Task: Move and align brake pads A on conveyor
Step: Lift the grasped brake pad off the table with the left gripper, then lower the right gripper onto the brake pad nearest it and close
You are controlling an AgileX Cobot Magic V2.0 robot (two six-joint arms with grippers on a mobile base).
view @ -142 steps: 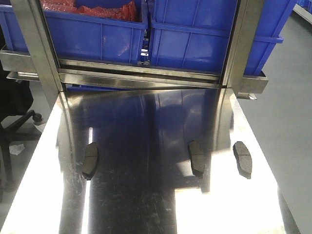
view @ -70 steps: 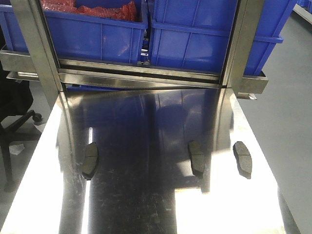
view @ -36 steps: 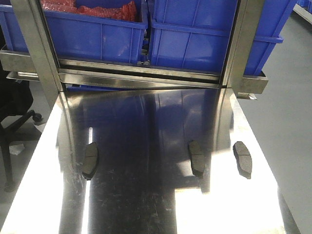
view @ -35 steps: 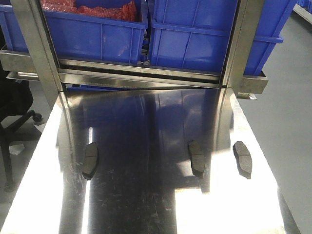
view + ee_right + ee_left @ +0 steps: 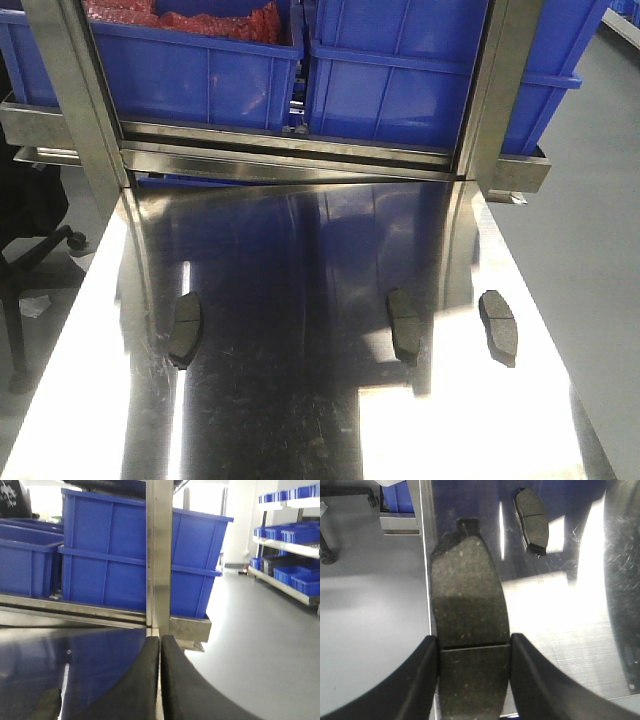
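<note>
Three brake pads A lie apart on the shiny steel tabletop [image 5: 300,400] in the front view: left pad [image 5: 185,330], middle pad [image 5: 404,325], right pad [image 5: 498,326]. Neither gripper shows there. In the left wrist view my left gripper [image 5: 474,650] is shut on a brake pad [image 5: 469,595], its grey-brown face up, held lengthwise over the table's left edge. Another pad [image 5: 532,520] lies on the steel ahead of it. My right gripper [image 5: 160,647] is shut with nothing between its fingers, above the table's right edge. The conveyor is out of view.
Blue plastic bins [image 5: 400,80] sit on a steel rack behind the table, one holding red bags [image 5: 180,18]. Steel uprights [image 5: 500,90] stand at the table's far corners. Grey floor [image 5: 590,220] lies to the right, an office chair base [image 5: 30,260] to the left.
</note>
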